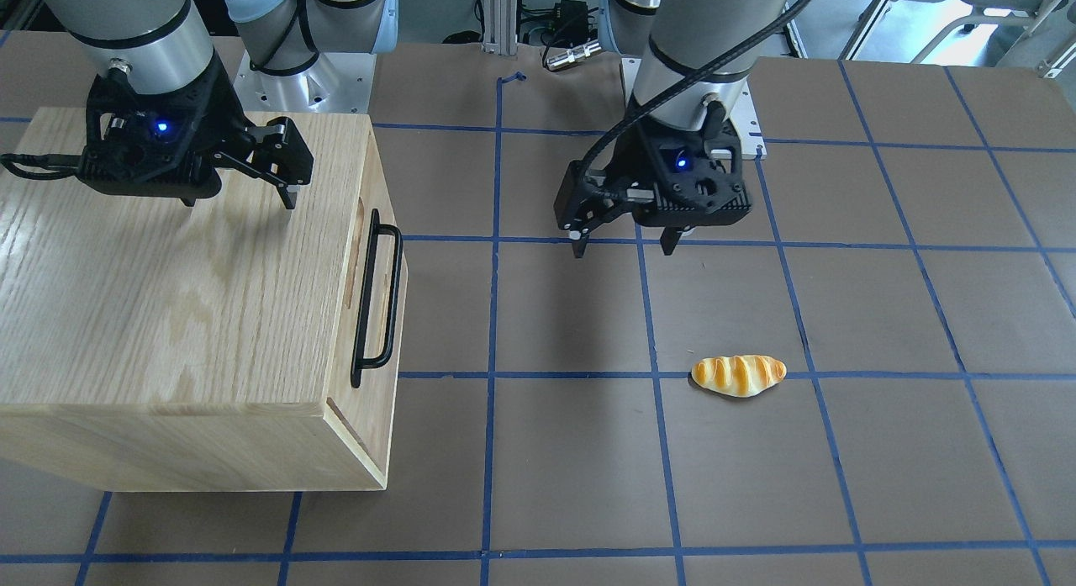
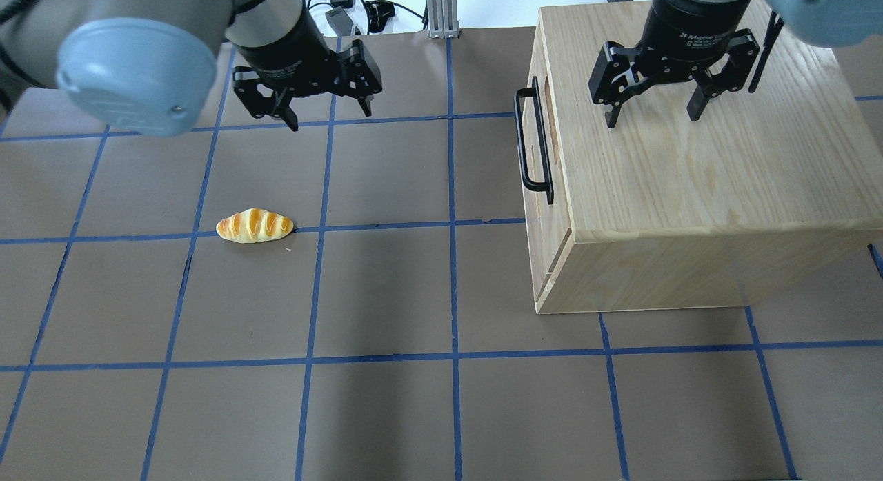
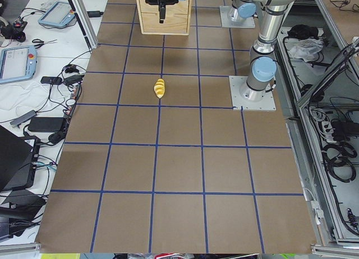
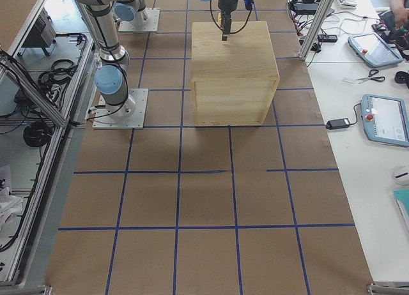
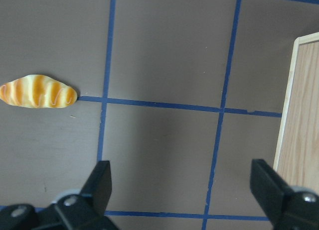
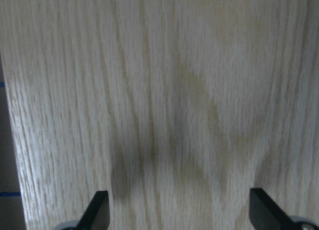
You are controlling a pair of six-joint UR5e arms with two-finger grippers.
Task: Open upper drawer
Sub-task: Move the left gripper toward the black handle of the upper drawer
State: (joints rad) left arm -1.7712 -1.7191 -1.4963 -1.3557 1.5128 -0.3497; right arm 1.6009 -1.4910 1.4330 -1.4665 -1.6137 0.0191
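Right pincer (image 2: 652, 119) hangs vertical over cabinet (image 2: 690, 177) top, jaws wide, holding nothing; left pincer (image 2: 331, 119) points down above counter (image 2: 386, 295), also wide & empty; upper drawer (image 2: 538, 146) shut, handle side facing left pincer; bread roll (image 2: 254, 227) well apart.

On your brown table (image 2: 386, 412), a striped bread roll (image 2: 254, 226) lies with one tip touching a blue tape line (image 2: 386, 225), well apart from the oak cabinet (image 2: 690, 184).
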